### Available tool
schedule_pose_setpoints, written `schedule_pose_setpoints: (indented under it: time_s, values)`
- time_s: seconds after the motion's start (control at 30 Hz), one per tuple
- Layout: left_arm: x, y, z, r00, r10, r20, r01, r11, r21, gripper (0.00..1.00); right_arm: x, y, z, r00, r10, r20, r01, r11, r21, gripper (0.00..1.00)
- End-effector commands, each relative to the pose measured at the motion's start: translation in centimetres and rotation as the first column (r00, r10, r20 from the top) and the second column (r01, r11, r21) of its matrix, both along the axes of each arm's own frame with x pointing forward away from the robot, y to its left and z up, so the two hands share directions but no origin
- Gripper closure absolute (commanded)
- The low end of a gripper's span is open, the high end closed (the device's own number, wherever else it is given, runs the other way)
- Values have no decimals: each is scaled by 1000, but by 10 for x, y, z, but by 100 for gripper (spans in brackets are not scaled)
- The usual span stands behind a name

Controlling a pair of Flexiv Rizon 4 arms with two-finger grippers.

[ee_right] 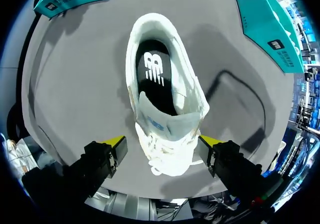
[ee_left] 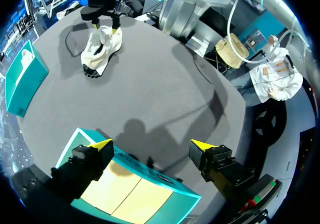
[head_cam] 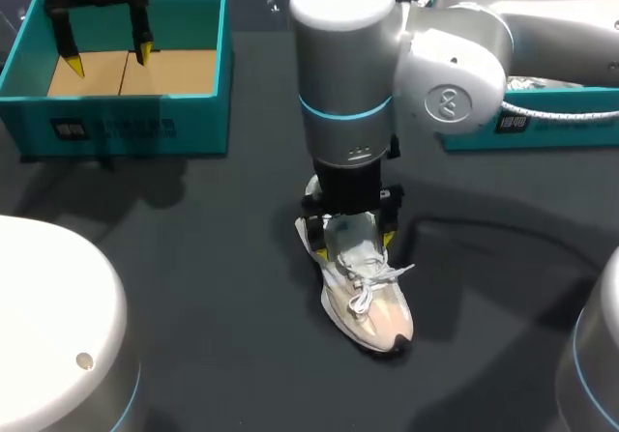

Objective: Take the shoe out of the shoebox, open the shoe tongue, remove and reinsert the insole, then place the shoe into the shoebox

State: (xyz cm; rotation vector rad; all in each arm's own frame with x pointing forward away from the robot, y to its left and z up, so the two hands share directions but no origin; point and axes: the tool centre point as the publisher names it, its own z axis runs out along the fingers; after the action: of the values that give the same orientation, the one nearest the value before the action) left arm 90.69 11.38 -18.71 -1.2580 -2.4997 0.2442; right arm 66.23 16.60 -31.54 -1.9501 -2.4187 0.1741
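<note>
1. Dark grey worktop (head_cam: 193, 287), matte and plain, spread across the whole head view; curved along its edge in the left wrist view.
2. Soft shadows (head_cam: 126, 186) over the worktop: a broad one at the far left, a thin curved one toward the right.
3. Second box (head_cam: 551, 134), teal, on the worktop's far right side; cut off by the edge of the head view and partly hidden.
4. Small dark label (head_cam: 515, 121) on that box's near wall.
5. Something white (head_cam: 542, 84) inside the second box, too hidden to identify.
6. In the left wrist view, same box close to the worktop's edge, well apart from the middle.
</note>
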Motion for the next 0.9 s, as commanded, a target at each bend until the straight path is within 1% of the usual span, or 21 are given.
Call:
schedule_pose_setpoints:
  time_s: [0.03,0.13,0.23,0.33,0.37,0.4,0.43,0.47,0.5,0.6,0.63,0.7,0.8,0.9]
  values:
    - [-1,1,1,1000,-1,2,1,1000,1,0,-16,-7,7,1000,3,25,-3,1000,4,7]
    - [-1,1,1,1000,-1,2,1,1000,1,0,-27,-13,9,999,26,24,-25,1000,-6,7]
    - [-1,1,1,1000,-1,2,1,1000,1,0,-44,-22,14,999,25,31,-25,1000,-2,9]
    - [-1,1,1,1000,-1,2,1,1000,1,0,-62,-30,18,999,25,34,-25,1000,-7,16]
    - [-1,1,1,1000,-1,2,1,1000,1,0,-65,-32,18,999,25,32,-24,1000,-8,22]
    - [-1,1,1,1000,-1,2,1,1000,1,0,-71,-35,19,999,25,31,-24,1000,-9,36]
    - [-1,1,1,1000,-1,2,1,1000,1,0,-74,-37,20,999,27,30,-27,1000,-11,39]
    - [-1,1,1,1000,-1,2,1,1000,1,0,-78,-40,21,999,31,30,-31,999,-13,47]
    - [-1,1,1,1000,-1,2,1,1000,1,0,-80,-42,23,999,35,33,-34,999,-16,52]
    - [-1,1,1,1000,-1,2,1,1000,1,0,-85,-47,26,998,44,53,-43,999,-19,57]
    - [-1,1,1,1000,-1,2,1,1000,1,0,-86,-49,27,997,51,60,-50,999,-19,61]
    - [-1,1,1,1000,-1,2,1,1000,1,0,-85,-52,27,995,73,69,-72,997,-17,63]
    - [-1,1,1,1000,-1,2,1,1000,1,0,-80,-54,26,992,108,71,-107,994,-14,67]
    - [-1,1,1,1000,-1,2,1,1000,1,0,-71,-51,27,985,152,87,-151,988,-12,70]
